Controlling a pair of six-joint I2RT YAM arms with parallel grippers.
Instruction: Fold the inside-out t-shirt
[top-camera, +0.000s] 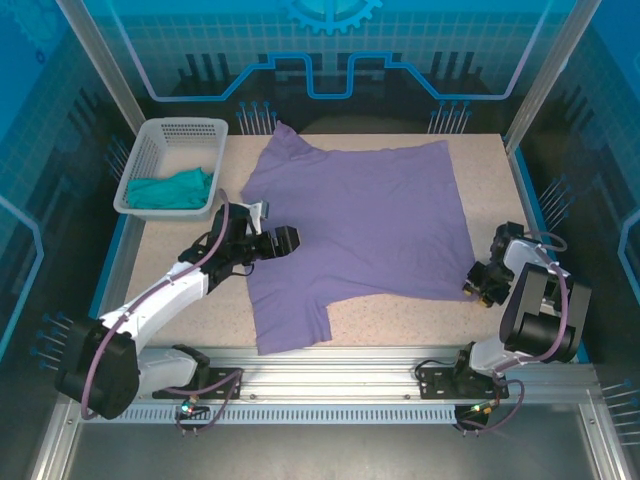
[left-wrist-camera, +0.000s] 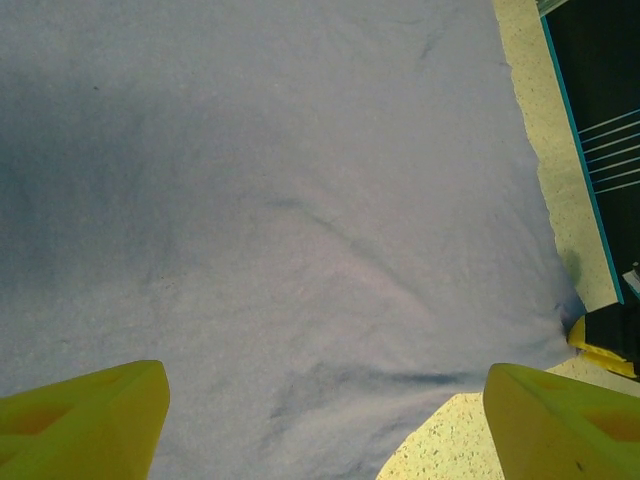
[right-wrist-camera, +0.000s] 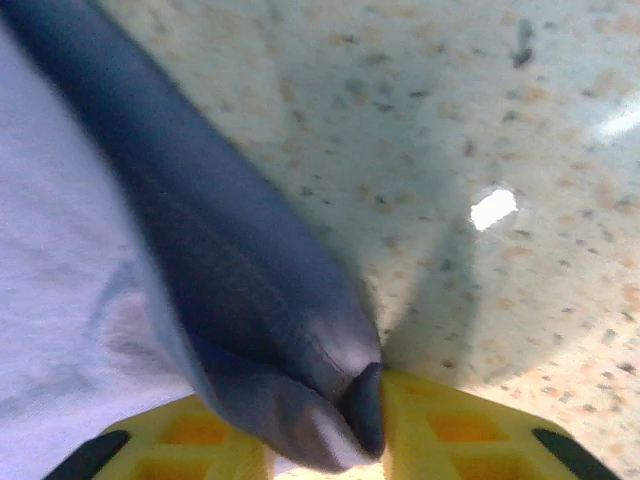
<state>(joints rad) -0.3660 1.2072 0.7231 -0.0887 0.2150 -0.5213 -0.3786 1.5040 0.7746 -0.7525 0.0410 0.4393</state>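
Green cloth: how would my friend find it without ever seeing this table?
Look at the speckled beige table, then its far left corner, where a white slatted plastic basket stands. The crumpled teal-green cloth lies inside it; the lavender-purple cloth t-shirt is spread flat outside.

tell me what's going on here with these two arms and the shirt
Two robot arms are working on a lavender-purple short-sleeved cloth t-shirt spread out on the speckled beige table. The right tool is closing on the shirt's edge at its near right corner. The left tool is open over the shirt's left side, holding nothing. No fold is made yet. A teal-green garment lies in the white plastic basket at the far left.
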